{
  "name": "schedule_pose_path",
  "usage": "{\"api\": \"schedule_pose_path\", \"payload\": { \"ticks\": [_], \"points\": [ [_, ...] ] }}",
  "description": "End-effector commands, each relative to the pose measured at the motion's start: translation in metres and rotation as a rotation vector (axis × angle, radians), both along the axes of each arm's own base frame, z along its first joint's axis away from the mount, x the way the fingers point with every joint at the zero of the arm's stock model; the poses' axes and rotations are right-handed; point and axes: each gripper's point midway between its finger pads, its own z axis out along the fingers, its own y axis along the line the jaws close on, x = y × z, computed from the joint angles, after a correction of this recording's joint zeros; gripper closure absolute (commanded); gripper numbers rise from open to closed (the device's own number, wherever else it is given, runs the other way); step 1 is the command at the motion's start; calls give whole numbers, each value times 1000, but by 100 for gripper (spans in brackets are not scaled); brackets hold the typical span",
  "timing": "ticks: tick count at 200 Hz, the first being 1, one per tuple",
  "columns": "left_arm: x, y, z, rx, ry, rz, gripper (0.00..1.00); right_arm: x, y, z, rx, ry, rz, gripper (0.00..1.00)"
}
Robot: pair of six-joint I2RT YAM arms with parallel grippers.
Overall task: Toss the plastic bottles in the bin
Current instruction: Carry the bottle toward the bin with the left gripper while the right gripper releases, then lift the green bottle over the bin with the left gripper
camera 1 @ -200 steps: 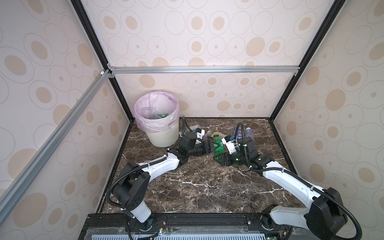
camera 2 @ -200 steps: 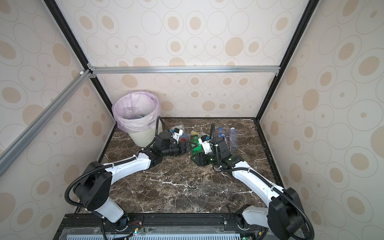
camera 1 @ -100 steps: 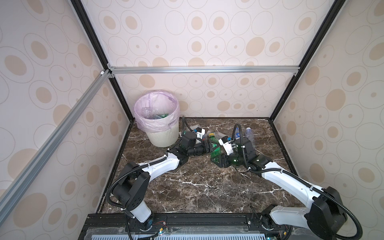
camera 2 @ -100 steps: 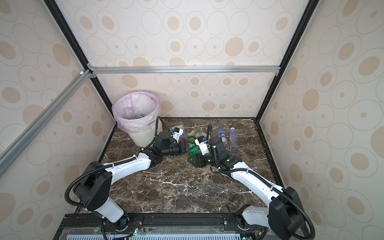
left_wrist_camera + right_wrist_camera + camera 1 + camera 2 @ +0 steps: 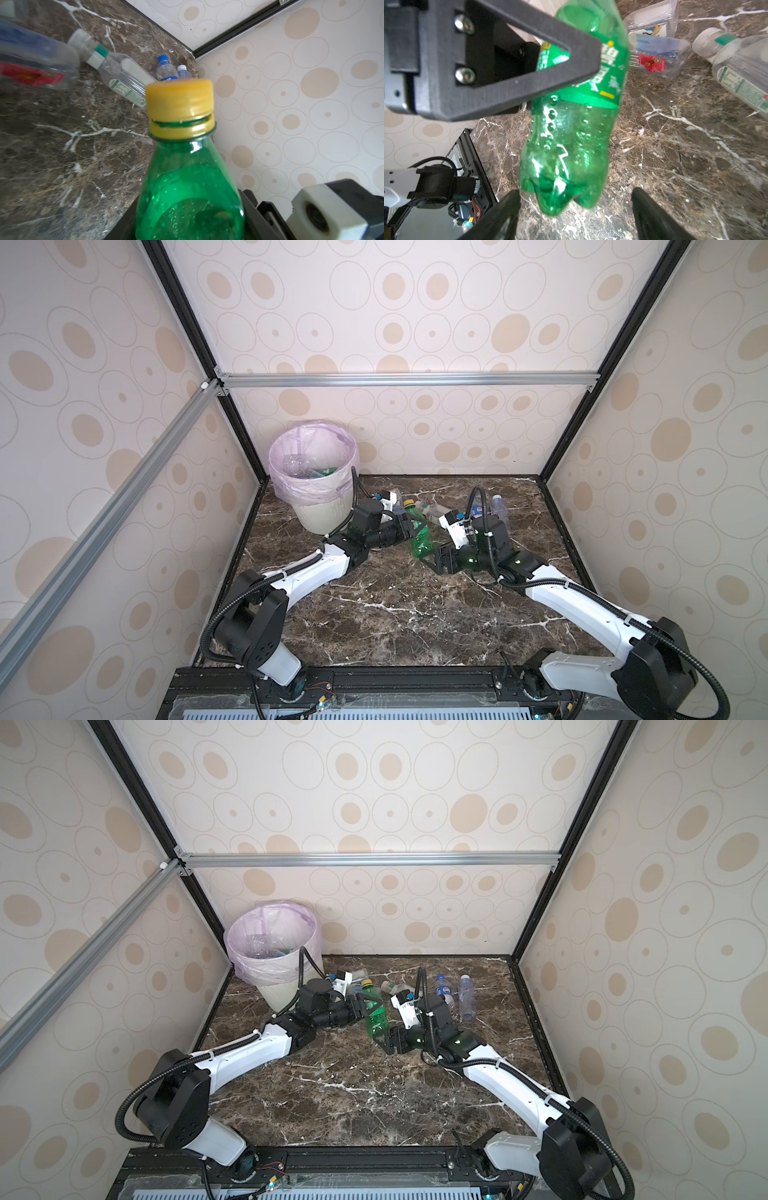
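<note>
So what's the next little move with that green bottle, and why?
Probably the right gripper should back away. Its jaws stand apart on either side of the green bottle's base, while the left gripper is clamped on the labelled part, so the left one alone seems to hold it. Once the right is clear, the bottle can be swung over to the bin.

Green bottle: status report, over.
Left hand shut on green bottle at its label. Right hand open, fingers either side of the base. Loose clear bottles lie on table behind it; bin at left rear.
</note>
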Motion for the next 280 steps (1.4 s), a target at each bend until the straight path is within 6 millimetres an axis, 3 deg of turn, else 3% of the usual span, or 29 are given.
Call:
{"api": "schedule_pose_path", "payload": {
  "ticks": [1, 19, 39, 86, 128, 195, 249, 265, 280],
  "points": [
    [10, 22, 32, 60, -104, 81, 42, 4, -5, 20, 0, -58, -37, 6],
    [15, 38, 45, 112, -150, 129, 42, 8, -11, 30, -11, -87, -75, 0],
    [22, 57, 65, 172, -213, 188, 42, 18, -19, 43, -45, -126, -133, 0],
    [35, 101, 131, 302, -388, 331, 43, 38, -16, 86, -53, -200, -192, 0],
    [44, 141, 197, 420, -551, 490, 41, 50, 16, 117, -24, -241, -153, 0],
    [63, 197, 279, 582, -731, 697, 40, 53, 83, 171, 63, -331, -29, 0],
    [35, 234, 368, 617, -920, 888, 40, 45, 119, 198, 86, -385, 37, 0],
    [29, 241, 379, 629, -949, 922, 40, 47, 120, 197, 82, -382, 35, 0],
    [35, 246, 374, 658, -942, 937, 39, 49, 121, 193, 77, -375, 28, 0]
  ]
}}
